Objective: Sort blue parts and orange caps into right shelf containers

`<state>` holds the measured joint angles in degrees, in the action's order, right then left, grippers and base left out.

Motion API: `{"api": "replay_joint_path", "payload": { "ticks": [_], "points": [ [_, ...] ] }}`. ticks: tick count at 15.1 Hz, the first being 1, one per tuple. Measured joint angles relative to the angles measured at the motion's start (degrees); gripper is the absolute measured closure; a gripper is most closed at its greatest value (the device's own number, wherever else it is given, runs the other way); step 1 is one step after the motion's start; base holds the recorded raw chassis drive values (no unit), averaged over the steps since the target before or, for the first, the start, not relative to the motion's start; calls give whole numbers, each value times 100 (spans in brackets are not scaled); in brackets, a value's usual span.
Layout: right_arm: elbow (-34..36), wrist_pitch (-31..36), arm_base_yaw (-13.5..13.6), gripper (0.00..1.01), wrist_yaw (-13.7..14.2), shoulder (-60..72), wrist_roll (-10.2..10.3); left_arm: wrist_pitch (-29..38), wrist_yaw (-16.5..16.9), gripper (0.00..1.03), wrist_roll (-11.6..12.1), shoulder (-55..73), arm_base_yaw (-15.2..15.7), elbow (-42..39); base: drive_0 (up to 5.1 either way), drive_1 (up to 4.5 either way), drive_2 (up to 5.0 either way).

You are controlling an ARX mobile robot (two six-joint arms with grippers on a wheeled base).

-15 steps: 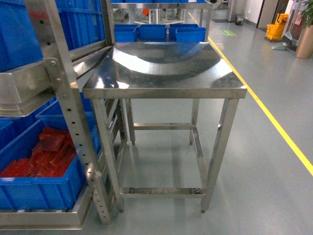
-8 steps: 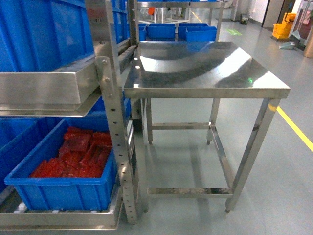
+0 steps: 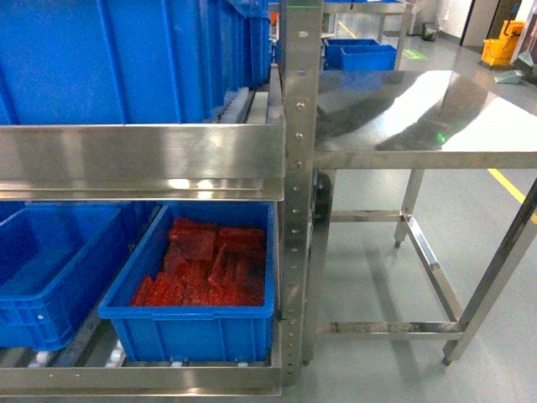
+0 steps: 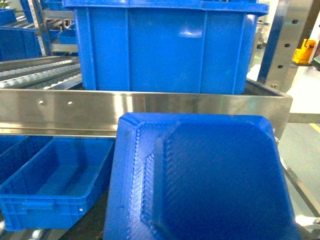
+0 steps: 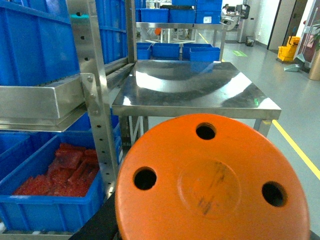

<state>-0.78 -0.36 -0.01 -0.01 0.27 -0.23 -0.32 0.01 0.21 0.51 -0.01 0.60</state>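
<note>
A blue part [image 4: 200,180], a textured moulded tray-like piece, fills the lower left wrist view and hides my left gripper's jaws. It hangs in front of the shelf rail. An orange cap [image 5: 215,185], round with three holes, fills the lower right wrist view and hides my right gripper's jaws. Neither gripper shows in the head view. Large bright-blue crates [image 3: 126,59] stand on the upper shelf level, one of them [image 4: 165,47] just beyond the blue part.
A steel shelf upright [image 3: 298,168] stands mid-view. On the lower level sit an empty blue bin [image 3: 50,269] and a blue bin [image 3: 193,327] of red parts. A steel table [image 3: 419,151] adjoins on the right, with a yellow floor line [image 3: 512,189] beyond.
The head view has swung left: the shelf and its bins now fill the left and middle, and the steel table has slid to the right.
</note>
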Motion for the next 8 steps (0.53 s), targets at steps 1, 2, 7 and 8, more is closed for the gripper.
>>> {"api": "replay_joint_path", "payload": {
  "ticks": [1, 2, 7, 8],
  "points": [
    [0, -4, 0, 56, 0, 0, 0, -13, 0, 60, 0, 0, 0, 0, -506, 239, 239],
    [0, 7, 0, 56, 0, 0, 0, -9, -7, 60, 0, 0, 0, 0, -501, 245, 245],
    [0, 35, 0, 56, 0, 0, -2, -2, -13, 60, 0, 0, 0, 0, -505, 241, 241],
    [0, 4, 0, 56, 0, 0, 0, -9, -4, 60, 0, 0, 0, 0, -503, 243, 243]
  ]
}}
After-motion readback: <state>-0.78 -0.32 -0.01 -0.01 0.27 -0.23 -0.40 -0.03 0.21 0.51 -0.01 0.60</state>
